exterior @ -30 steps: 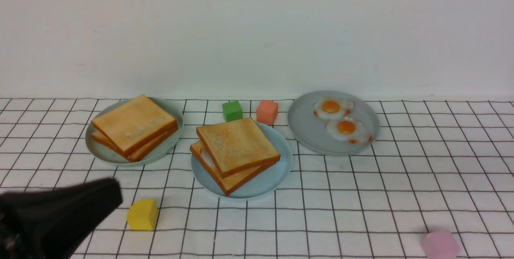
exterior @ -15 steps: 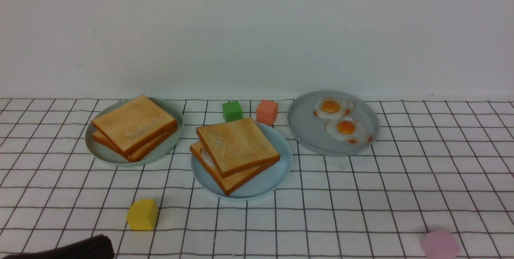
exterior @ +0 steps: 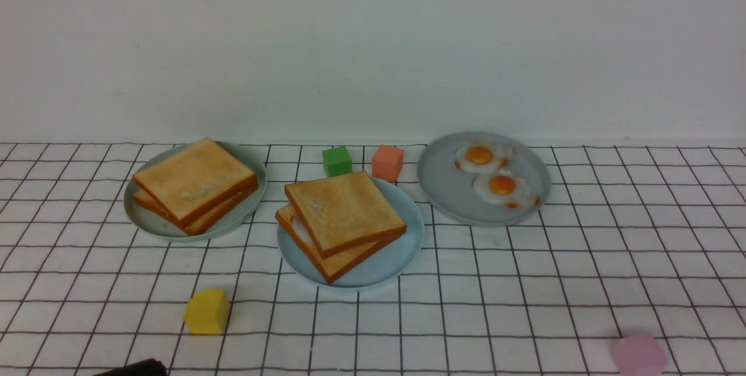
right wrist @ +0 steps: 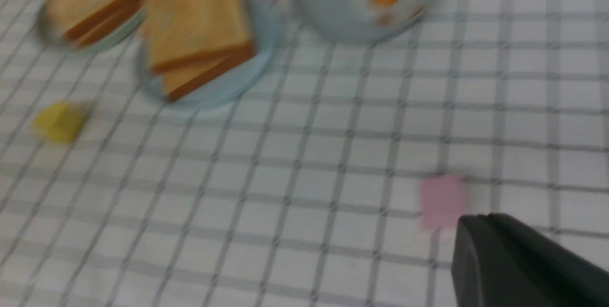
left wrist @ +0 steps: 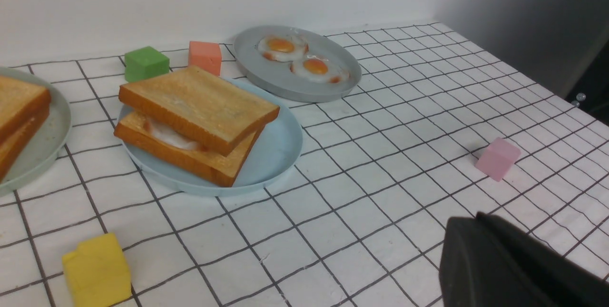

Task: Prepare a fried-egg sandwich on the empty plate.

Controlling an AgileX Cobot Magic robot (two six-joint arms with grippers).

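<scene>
The fried-egg sandwich [exterior: 344, 221] lies on the light sky-blue plate [exterior: 398, 252] at the table's middle: two toast slices, the upper one turned askew. In the left wrist view a strip of egg white [left wrist: 167, 134] shows between the sandwich's slices [left wrist: 197, 107]. My left gripper [left wrist: 476, 215] is shut and empty, well back from the plate [left wrist: 280, 147]; only a dark sliver of it [exterior: 137, 368] shows at the front view's bottom left. My right gripper [right wrist: 485, 216] is shut and empty high above the table; it is outside the front view.
A grey plate [exterior: 446, 192] with two fried eggs [exterior: 502, 185] stands back right. A grey-green plate [exterior: 247, 201] with a toast pile [exterior: 195, 185] stands back left. Green [exterior: 337, 161], salmon [exterior: 387, 162], yellow [exterior: 206, 311] and pink [exterior: 638, 355] blocks lie scattered.
My left gripper has drawn back toward the near-left corner, dropping almost out of the front view. The sandwich, plates and blocks have not moved.
</scene>
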